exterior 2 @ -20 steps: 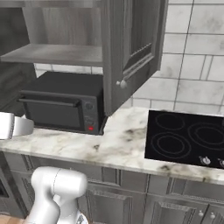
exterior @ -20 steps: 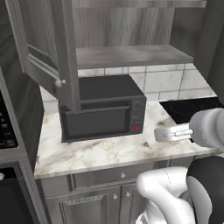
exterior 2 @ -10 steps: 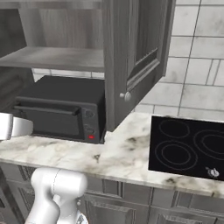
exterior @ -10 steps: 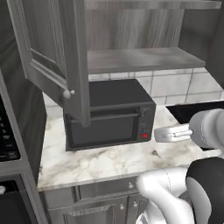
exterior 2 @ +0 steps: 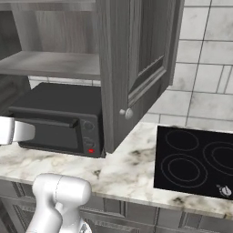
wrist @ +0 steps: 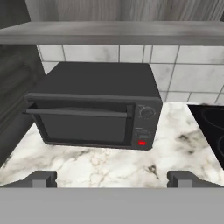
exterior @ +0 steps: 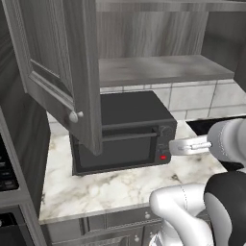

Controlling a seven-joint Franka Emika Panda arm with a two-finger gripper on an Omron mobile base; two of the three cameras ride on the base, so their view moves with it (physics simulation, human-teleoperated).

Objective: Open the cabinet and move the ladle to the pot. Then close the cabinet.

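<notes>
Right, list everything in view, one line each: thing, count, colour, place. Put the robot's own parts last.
grey wood-grain cabinet: one, grey, on the wall above the counter, both doors swung open, its visible shelf bare.
round silver door knobs: two, silver, one on each open door.
black boxy microwave: one, black with a red button, on the counter under the cabinet.
white marbled counter: one, white with grey veins, in front of the microwave.
black glass cooktop: one, black with three burner rings, set in the counter right of the microwave.
tiled backsplash: one, off-white, on the wall behind.
grey drawer fronts: several, grey, below the counter.
gripper: one, dark fingertips, open, facing the microwave, holding nothing.
</notes>
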